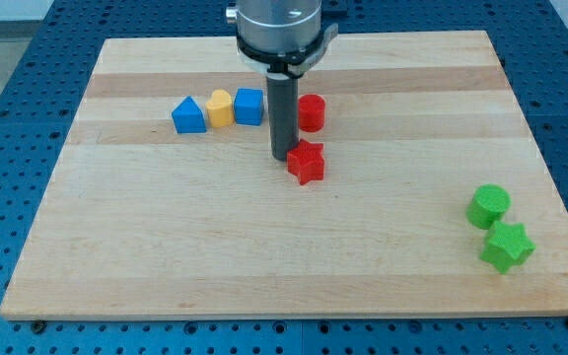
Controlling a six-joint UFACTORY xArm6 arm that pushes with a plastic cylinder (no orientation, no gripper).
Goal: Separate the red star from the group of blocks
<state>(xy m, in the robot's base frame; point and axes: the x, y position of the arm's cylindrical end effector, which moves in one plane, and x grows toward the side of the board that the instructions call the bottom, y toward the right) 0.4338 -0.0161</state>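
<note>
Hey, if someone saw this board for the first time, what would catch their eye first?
Probably the dark rod coming down near the board's middle, my tip right at the upper left of the red star. Behind it runs a row near the view's top: blue block, yellow block, blue cube and red cylinder. Far off at the lower right sit a green cylinder and green star.

My tip stands upright, rod vertical.
</note>
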